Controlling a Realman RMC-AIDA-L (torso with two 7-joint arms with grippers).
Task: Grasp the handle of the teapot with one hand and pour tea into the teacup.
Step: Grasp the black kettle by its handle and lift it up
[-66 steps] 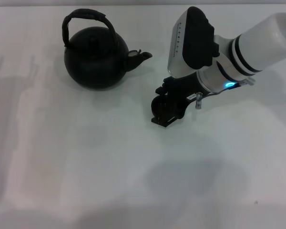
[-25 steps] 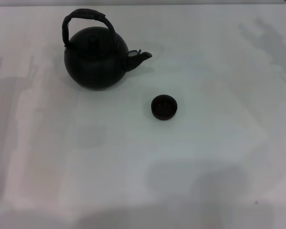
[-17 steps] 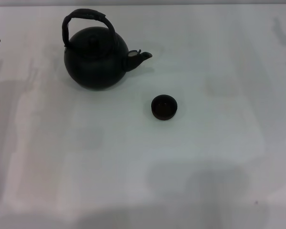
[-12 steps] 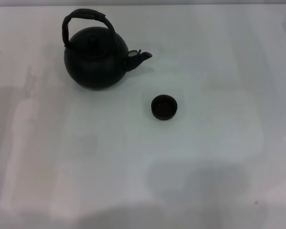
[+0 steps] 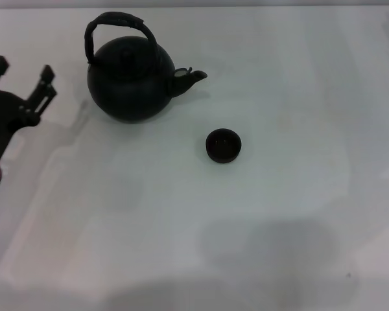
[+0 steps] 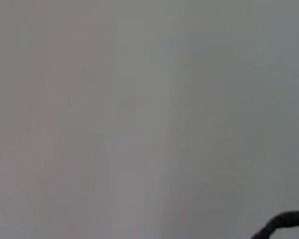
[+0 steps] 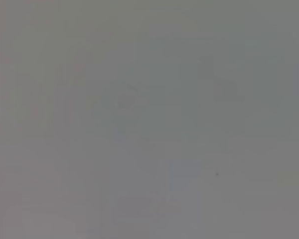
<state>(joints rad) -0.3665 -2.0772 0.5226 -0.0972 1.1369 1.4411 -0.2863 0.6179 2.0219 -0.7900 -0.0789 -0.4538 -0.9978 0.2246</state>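
Meanwhile, left gripper (image 5: 23, 72) at table's (image 5: 279, 259) left edge, jaws spread wide, empty, arm cut off by frame. Teapot (image 5: 131, 79) sits just beside it, handle (image 5: 114, 26) arched upright. Teacup (image 5: 223, 145) stands apart, near spout. Right gripper unseen.

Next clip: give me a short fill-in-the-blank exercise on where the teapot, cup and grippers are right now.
1. The teapot stands on the table with its spout aimed toward the robot's ____ side.
2. The left gripper, at the teapot's left, has its fingers ____.
3. The teacup sits ____ of the teapot, nearer the robot.
4. The handle is held by ____ gripper.

Missing words: right; open; right; neither
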